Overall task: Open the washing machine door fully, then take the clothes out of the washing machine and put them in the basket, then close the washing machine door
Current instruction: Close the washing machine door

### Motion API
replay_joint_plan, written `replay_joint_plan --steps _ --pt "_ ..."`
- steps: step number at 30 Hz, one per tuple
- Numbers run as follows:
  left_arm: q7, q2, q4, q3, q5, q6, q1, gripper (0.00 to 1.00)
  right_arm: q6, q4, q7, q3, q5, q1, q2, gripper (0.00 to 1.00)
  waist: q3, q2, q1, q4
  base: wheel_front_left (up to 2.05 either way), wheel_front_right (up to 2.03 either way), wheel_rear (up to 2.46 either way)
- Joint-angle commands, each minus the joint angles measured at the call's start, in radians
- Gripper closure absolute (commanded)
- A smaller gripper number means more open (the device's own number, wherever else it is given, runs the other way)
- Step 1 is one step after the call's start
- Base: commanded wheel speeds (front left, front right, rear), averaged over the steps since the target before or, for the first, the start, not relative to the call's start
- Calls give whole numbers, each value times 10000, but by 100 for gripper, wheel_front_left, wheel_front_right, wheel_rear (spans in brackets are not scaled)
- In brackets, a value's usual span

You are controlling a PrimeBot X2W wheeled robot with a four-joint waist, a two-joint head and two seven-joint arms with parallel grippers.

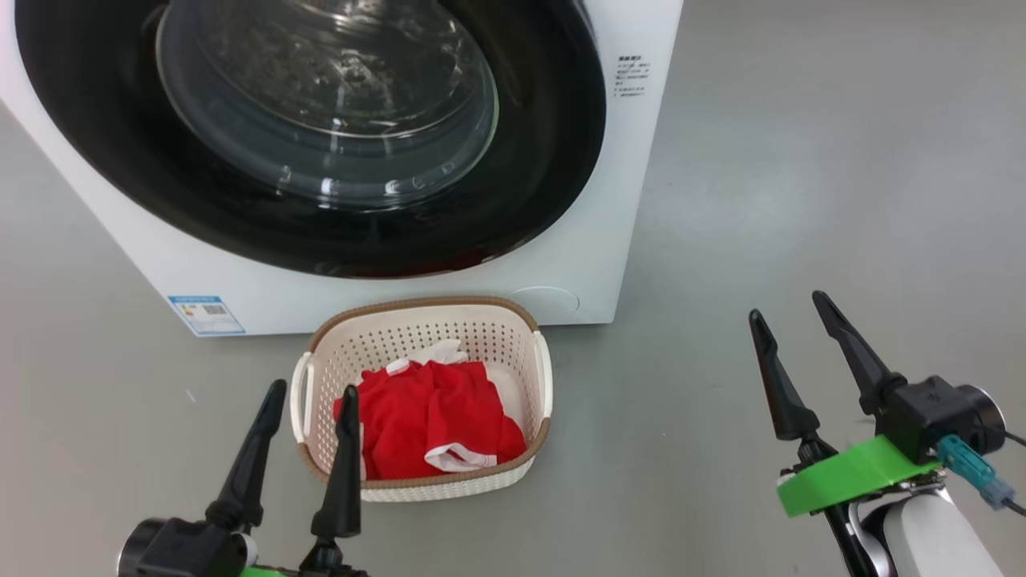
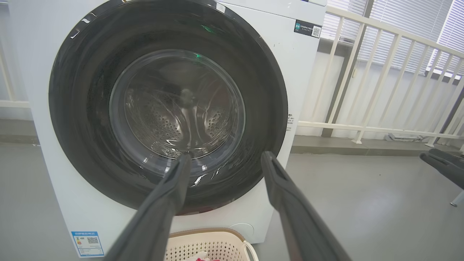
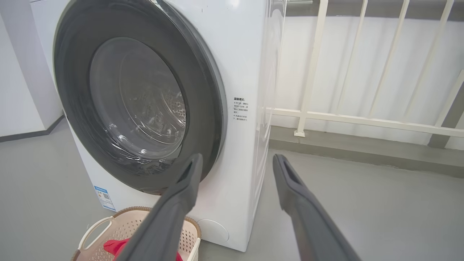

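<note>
The washing machine (image 1: 593,232) stands ahead with its door (image 1: 545,144) shut flat against the front; the glass bowl (image 2: 177,105) lets me see the steel drum. On the floor before it sits the basket (image 1: 425,308), and the red clothes (image 1: 433,421) with white trim lie inside. My left gripper (image 1: 313,393) is open at the basket's near left corner, nothing between its fingers. My right gripper (image 1: 789,308) is open over bare floor, well right of the basket. The left wrist view shows the door (image 2: 83,108), the basket rim (image 2: 206,233) and my left gripper (image 2: 224,157).
A blue label (image 1: 205,314) marks the washer's lower left corner. White railing (image 2: 380,72) runs behind and to the right of the machine. Grey floor (image 1: 801,160) spreads to the right. In the right wrist view my right gripper (image 3: 235,161) points at the washer's right front edge (image 3: 261,108).
</note>
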Motion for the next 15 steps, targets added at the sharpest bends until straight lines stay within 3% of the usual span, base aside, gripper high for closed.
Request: replay_joint_plan --steps 1,15 --pt "-78 55 -232 371 94 52 -34 0 -36 -479 -57 70 -39 159 49 0 -174 0 0 -92 0 0 0" --pt "-78 55 -446 692 426 39 449 0 -36 -1486 -57 -173 -89 1361 242 0 -874 0 0 -48 0 0 0"
